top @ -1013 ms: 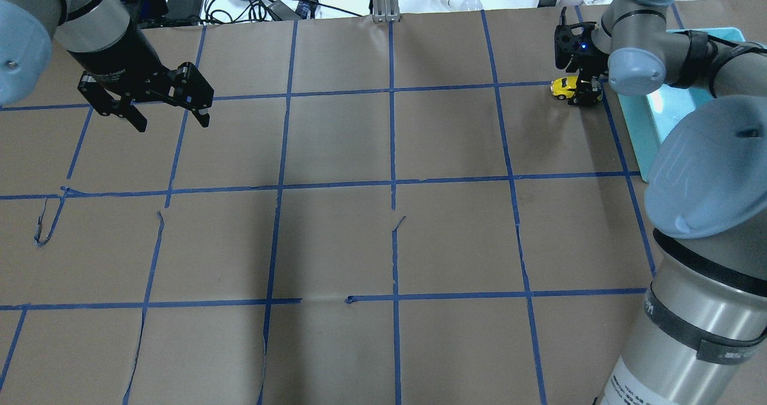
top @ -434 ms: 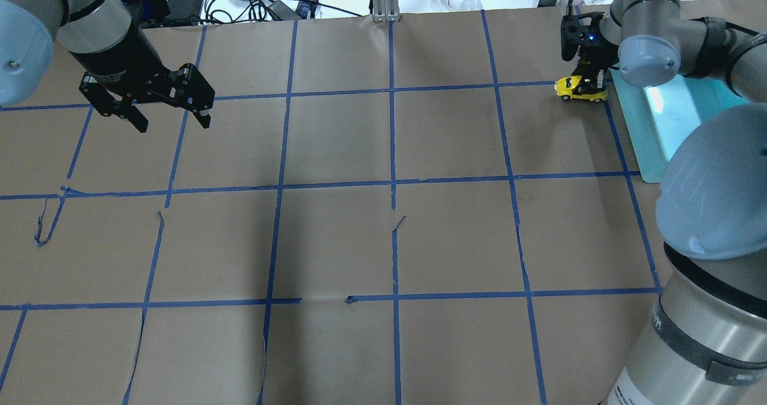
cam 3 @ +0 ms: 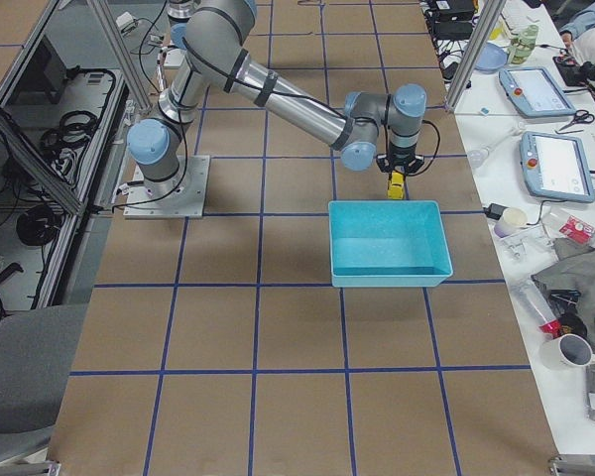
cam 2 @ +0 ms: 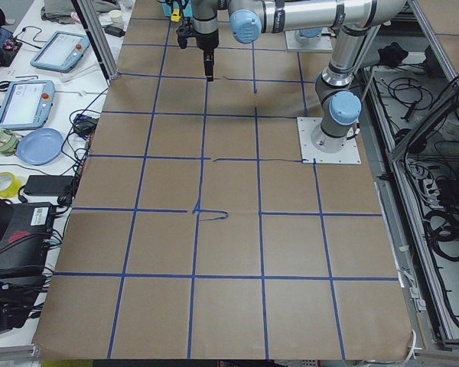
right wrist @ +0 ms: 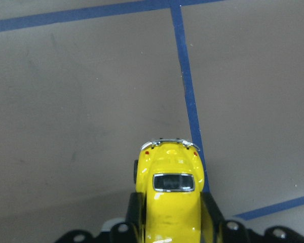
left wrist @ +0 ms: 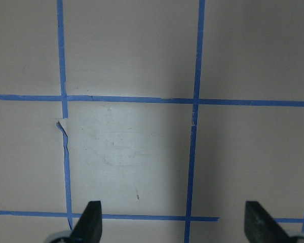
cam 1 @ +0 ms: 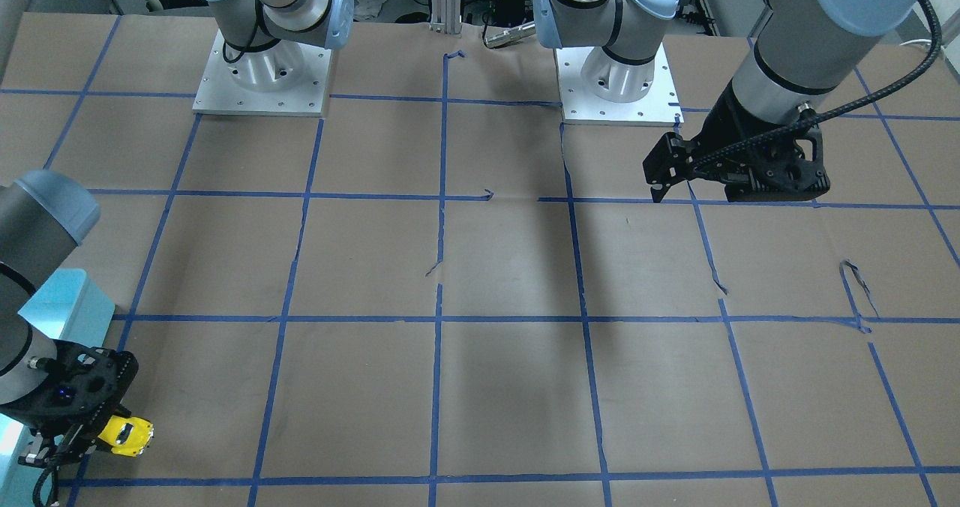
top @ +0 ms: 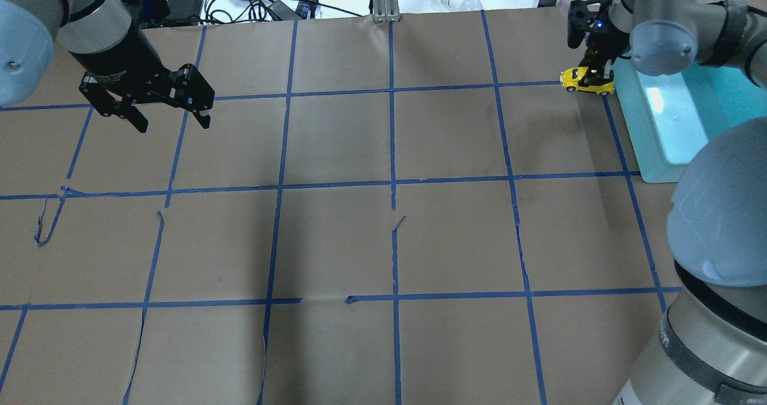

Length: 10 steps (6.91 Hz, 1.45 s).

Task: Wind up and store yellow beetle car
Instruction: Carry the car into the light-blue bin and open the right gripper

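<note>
Clamping the yellow beetle car [right wrist: 168, 167] by its flanks, the right gripper [top: 592, 74] held it just beside the teal bin [top: 632, 123], likely for a short hop into storage; the left gripper [top: 174, 122] hung wide apart, well away.

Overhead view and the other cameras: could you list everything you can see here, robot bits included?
table: one, brown paper with a blue tape grid, under both arms.
bin: one, teal, on the table at the robot's right, nothing visible inside.
yellow beetle car: one, yellow, gripped just outside the bin's wall.
plate: one, pale blue, on the side bench past the table.
left gripper: one, black, open and empty, above the table.
right gripper: one, black, shut on the yellow beetle car.
</note>
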Available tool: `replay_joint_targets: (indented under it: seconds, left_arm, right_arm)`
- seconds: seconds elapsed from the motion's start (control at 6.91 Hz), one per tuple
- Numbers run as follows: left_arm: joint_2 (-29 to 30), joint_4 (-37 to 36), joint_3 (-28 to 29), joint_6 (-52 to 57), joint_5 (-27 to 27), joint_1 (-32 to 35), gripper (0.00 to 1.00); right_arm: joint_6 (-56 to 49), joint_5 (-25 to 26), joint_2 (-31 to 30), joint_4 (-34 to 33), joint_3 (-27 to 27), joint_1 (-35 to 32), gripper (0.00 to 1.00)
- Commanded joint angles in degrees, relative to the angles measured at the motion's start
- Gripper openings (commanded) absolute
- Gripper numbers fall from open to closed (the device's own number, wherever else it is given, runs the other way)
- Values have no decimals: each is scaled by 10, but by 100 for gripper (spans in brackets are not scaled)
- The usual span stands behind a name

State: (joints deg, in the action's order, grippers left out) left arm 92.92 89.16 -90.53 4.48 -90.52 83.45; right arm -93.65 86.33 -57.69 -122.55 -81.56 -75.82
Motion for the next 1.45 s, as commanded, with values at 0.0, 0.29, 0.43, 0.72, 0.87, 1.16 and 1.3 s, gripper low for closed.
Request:
replay_joint_targets:
  seconds: [0.0,0.29,0.43,0.72,0.87,1.16,1.3]
  left_arm:
    - [-1,-2,0,0,-1,0,100]
    - [-1,-2,0,0,0,0,100]
    - [0,-2,0,0,0,0,100]
    - [-1,-1,-3,0,0,0,100]
    - [-3,-6,-13,0,0,0,100]
    - [-6,-6,-17,0,0,0,100]
    - [-7,-6,-17,0,0,0,100]
  right_arm:
    - [6,37,-55,120,42,10,0]
    - [-80,43,-58,180,76,53,0]
    - [-106,39,-36,165,80,99,0]
    - [-215,35,11,121,75,140,0]
    - [-240,32,14,116,65,146,0]
    - [-260,27,35,48,38,152,7]
    - [-261,23,42,43,24,154,18]
